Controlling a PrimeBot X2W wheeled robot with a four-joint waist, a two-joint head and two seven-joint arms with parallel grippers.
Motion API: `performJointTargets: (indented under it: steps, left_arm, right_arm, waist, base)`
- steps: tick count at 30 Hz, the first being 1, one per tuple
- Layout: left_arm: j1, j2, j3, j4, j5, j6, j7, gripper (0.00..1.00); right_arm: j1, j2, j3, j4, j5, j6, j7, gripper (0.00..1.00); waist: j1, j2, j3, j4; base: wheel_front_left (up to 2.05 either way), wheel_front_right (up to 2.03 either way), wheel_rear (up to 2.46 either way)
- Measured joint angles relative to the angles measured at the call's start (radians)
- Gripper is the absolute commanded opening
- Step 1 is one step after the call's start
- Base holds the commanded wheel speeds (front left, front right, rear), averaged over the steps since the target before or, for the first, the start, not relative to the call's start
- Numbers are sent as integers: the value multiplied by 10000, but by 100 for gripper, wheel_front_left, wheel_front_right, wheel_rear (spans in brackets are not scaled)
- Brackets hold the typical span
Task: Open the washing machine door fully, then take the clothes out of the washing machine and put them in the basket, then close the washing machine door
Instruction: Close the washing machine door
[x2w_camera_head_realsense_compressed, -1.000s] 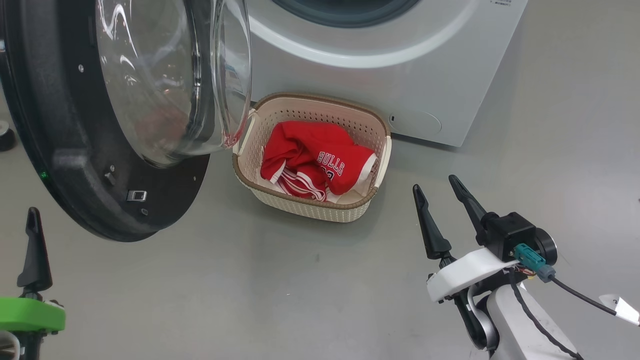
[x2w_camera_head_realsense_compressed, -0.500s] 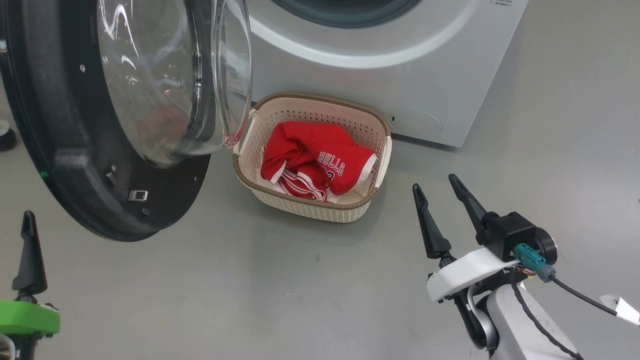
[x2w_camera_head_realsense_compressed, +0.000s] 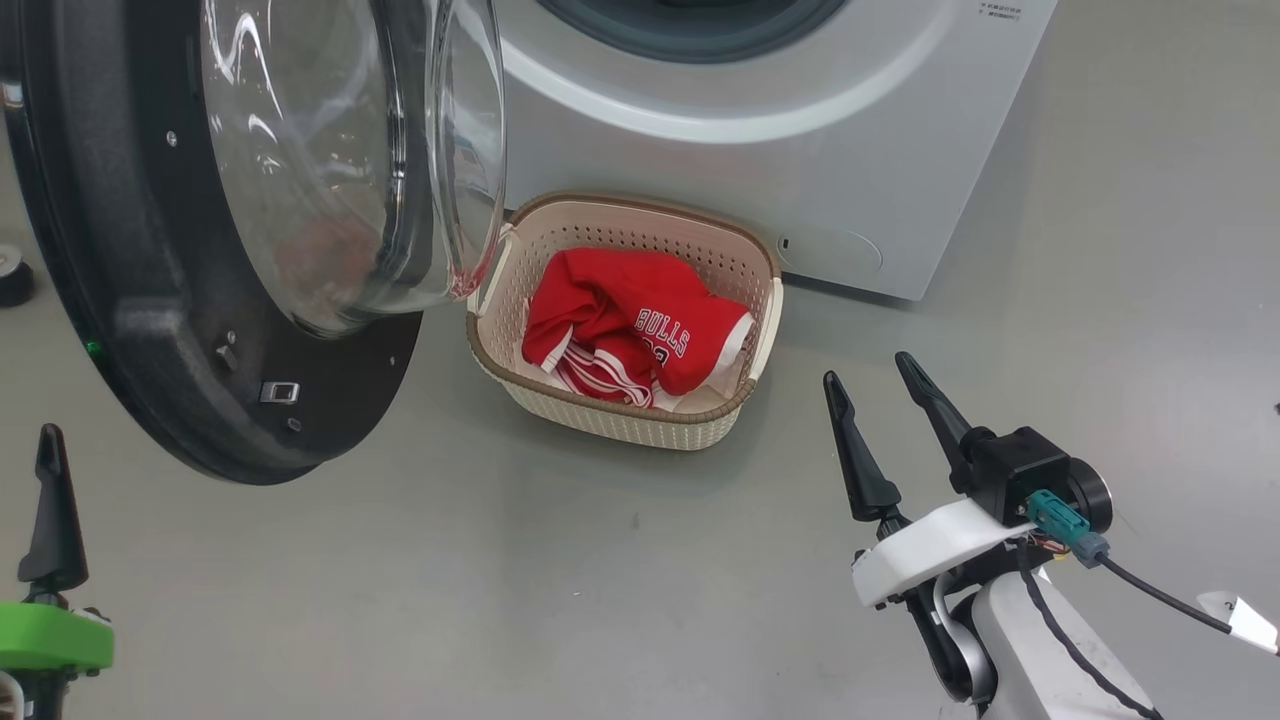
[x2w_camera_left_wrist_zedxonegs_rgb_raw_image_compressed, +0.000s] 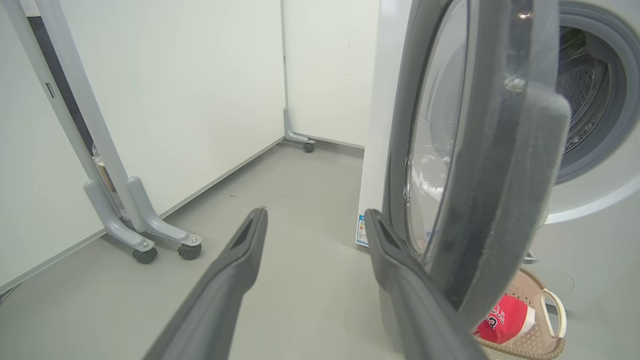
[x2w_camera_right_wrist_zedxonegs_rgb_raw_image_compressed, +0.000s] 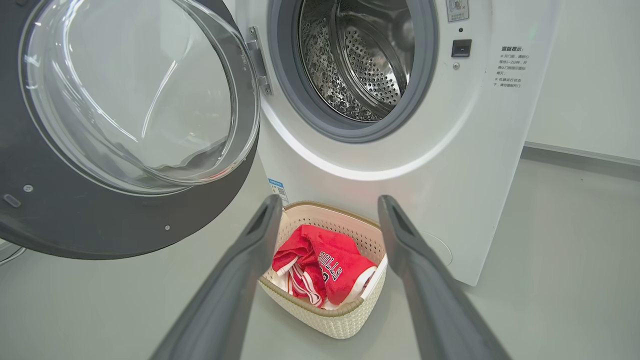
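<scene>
Smooth grey floor (x2w_camera_head_realsense_compressed: 600, 600) lies in front of the washing machine (x2w_camera_head_realsense_compressed: 760, 170), with pale panels on wheeled feet (x2w_camera_left_wrist_zedxonegs_rgb_raw_image_compressed: 150, 245) off to the far left. The washing machine door (x2w_camera_head_realsense_compressed: 150, 330) stands swung wide to the left, glass bowl bulging toward the basket (x2w_camera_head_realsense_compressed: 620, 425), which sits just below the opening, handy for dropping things in. The clothes (x2w_camera_head_realsense_compressed: 640, 320), a red jersey with some white, lie bunched inside it, and the drum (x2w_camera_right_wrist_zedxonegs_rgb_raw_image_compressed: 360, 60) looks empty. Both claws are spread wide and hold nothing: the left gripper (x2w_camera_left_wrist_zedxonegs_rgb_raw_image_compressed: 316, 214) is near the door's rim, on its outer side, and the right gripper (x2w_camera_head_realsense_compressed: 867, 368) hovers to the near right of the basket. Closing is what's left, I'd say. The door's swing looks to pass close over the basket's left rim, with little room there.
</scene>
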Motion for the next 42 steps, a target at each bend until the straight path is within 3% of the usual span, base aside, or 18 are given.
performJointTargets:
  steps: [16,17,18,31,42]
  left_arm:
    - [-13,100,-75,128,0,0,-2,98]
    - [-18,107,-107,130,0,0,-2,43]
    - [-25,111,-153,130,0,0,-4,0]
    - [-56,142,-293,50,-42,0,-4,0]
    - [-686,102,-240,8,-1620,0,79,0]
  right_arm:
    - [53,6,65,6,0,2,0,100]
    - [53,6,65,6,0,2,0,100]
    - [53,6,65,6,0,2,0,100]
    - [54,8,50,2,0,2,0,100]
    - [51,10,27,2,0,2,0,100]
  waist:
    - [0,0,-62,-33]
    - [1,0,-58,-36]
    - [0,0,-53,-39]
    - [1,0,69,-54]
    - [0,0,112,-39]
  base:
    - [0,0,0]
    - [0,0,0]
    - [0,0,0]
    - [0,0,0]
    - [0,0,0]
